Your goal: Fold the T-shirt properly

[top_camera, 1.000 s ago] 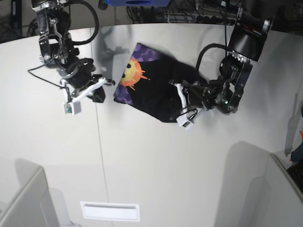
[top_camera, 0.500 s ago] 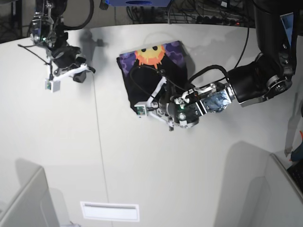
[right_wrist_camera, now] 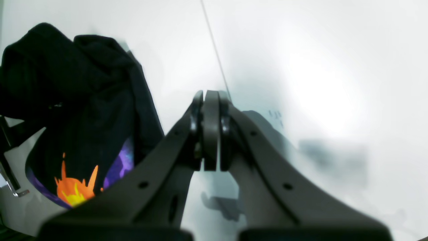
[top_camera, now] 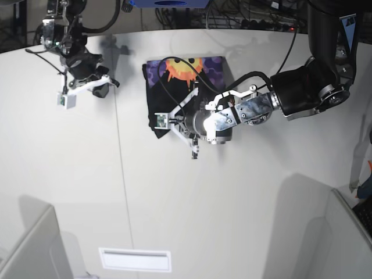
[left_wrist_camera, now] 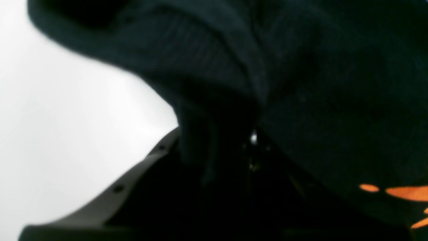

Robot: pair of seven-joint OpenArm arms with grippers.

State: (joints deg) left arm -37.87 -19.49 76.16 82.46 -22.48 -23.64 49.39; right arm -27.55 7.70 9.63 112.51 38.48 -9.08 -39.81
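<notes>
On the T-shirt (top_camera: pixel 186 78), wordless orange sun print (top_camera: pixel 184 67).

T-shirt (top_camera: pixel 174 99): black cloth, folded into a compact bundle on the white surface, orange-yellow sun face on purple print showing at its far edge, black folds bunched at the near edge.

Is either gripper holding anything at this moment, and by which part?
The left gripper grips the T-shirt at a bunched black edge; the right gripper is shut on nothing.
</notes>
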